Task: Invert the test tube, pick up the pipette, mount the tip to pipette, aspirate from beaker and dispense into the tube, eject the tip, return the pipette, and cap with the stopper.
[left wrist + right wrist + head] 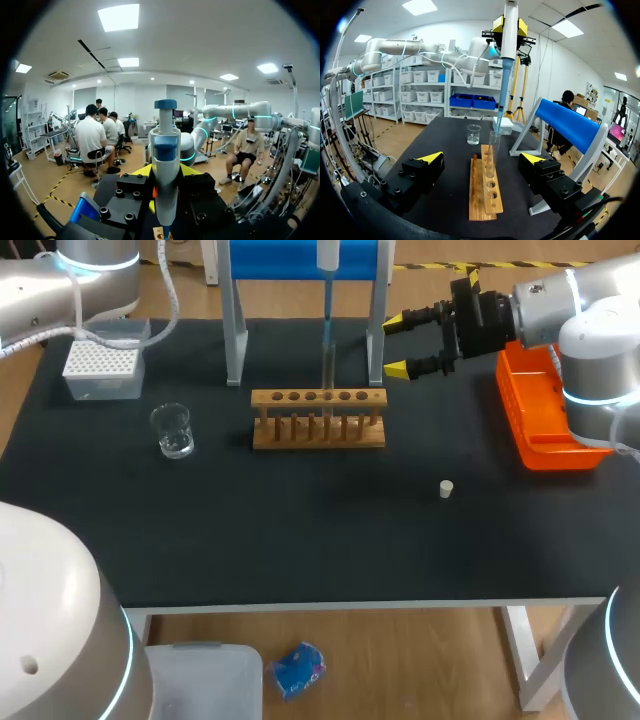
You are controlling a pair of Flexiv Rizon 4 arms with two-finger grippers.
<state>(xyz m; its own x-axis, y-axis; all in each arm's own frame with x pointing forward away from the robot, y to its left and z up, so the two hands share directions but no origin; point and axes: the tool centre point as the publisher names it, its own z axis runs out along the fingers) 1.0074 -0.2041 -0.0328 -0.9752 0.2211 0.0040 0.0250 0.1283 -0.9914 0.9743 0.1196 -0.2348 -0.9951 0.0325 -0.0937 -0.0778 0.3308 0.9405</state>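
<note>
**Pipette poised over the test tube in the rack**

The pipette [165,150] is gripped upright between the closed fingers of the left gripper [510,27]. Its tip is directed down at the mouth of the test tube [327,390], which stands upright in the wooden rack [318,430]. The right gripper [396,344] is held wide open and empty, just beside the blue stand [305,260]. The beaker [173,430] and tip box [100,365] are seen on the left arm's side. The stopper [446,489] lies apart on the table [300,540], nearer the orange tray [540,415].

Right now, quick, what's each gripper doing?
Left gripper: shut on the pipette.
Right gripper: open, holding nothing.
</note>
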